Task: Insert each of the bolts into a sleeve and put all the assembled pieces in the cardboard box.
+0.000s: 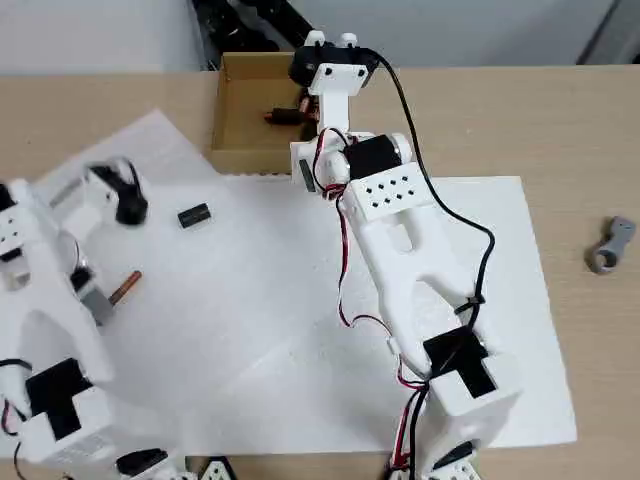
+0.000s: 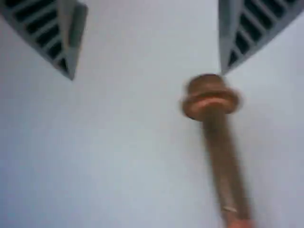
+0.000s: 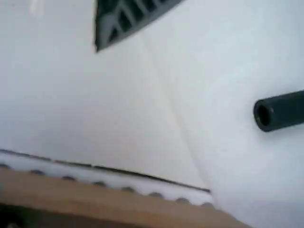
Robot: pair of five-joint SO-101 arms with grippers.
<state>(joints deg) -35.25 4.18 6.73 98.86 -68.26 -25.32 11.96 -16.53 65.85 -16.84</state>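
While left gripper (image 2: pixel 145 76) hangs spread over bolt (image 2: pixel 216 137) near sheet's (image 1: pixel 250 340) left edge, shank needs centring before closing.

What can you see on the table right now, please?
foam sheet: one, white, on the table
cardboard box: one, brown, sheet's far edge
bolt: one, copper, sheet's left side
sleeve: one, black, on sheet, apart from bolt
assembled pieces: count unclear, dark and copper, inside box
grey part: one, grey, bare wooden table
left gripper: one, light grey, open by the bolt's head
right arm: one, white, across the sheet, ending by box
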